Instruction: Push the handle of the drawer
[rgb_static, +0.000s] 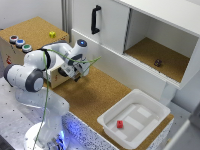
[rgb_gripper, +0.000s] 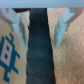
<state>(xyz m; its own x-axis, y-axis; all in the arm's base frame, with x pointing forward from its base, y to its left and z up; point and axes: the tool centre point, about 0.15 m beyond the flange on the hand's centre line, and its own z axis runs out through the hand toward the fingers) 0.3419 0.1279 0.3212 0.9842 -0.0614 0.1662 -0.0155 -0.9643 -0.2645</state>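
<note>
The claw (rgb_static: 75, 75) sits against the front of the cork-topped box, at the end of the white arm (rgb_static: 37, 67) that bends across from the exterior view's left. In the wrist view its two pale fingers (rgb_gripper: 18, 24) stand spread apart, one on each side of the black handle (rgb_gripper: 40, 50), which runs as a dark bar through the gap between them; whether either finger touches it cannot be told from the blur. The light wood of the drawer (rgb_gripper: 67, 60) fills the picture to the left of the bar, with a blue printed mark (rgb_gripper: 9, 52) on it. In the exterior view the arm hides part of the handle and of the drawer front.

On the box's cork top lie three round buttons (rgb_static: 20, 43) in a row and, further along, a small yellow block (rgb_static: 52, 34). Right of the arm, the cork surface (rgb_static: 95, 95) stretches toward a white tray (rgb_static: 107, 122) holding a small red block (rgb_static: 120, 124). Above it stands the white cabinet (rgb_static: 112, 25) with a black vertical pull (rgb_static: 95, 19) on its door, and a small dark object (rgb_static: 158, 63) rests on the cork floor of its open compartment.
</note>
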